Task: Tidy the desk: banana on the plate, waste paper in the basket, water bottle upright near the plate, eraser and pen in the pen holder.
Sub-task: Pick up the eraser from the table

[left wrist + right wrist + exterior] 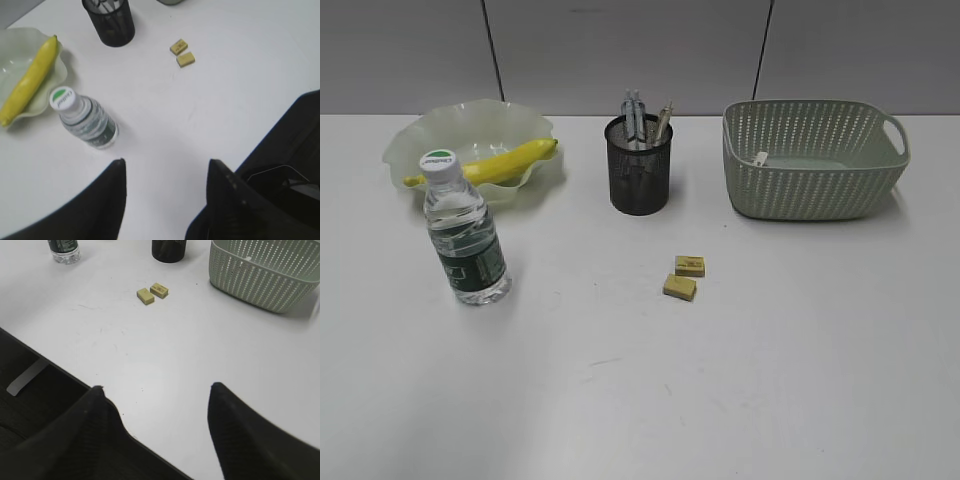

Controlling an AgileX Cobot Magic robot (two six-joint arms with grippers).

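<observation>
Nearest the cameras, the left end effector is held above the white surface with its fingers partly open and nothing between them; the right end effector is spread wide and likewise empty.

The pen holder, a black mesh cup, is taken as the landmark. In front of it and slightly to its right, two small tan erasers are seen lying side by side on the surface, just apart from each other. In front of it and well to its left, the water bottle is seen standing upright, its white cap topped with green. Pens are seen standing inside the pen holder.

To its left, at about the same depth, the pale-green ruffled plate is set, with the banana lying in it. To its right, the sage-green perforated basket is placed; a small white scrap is visible inside against its left wall.
</observation>
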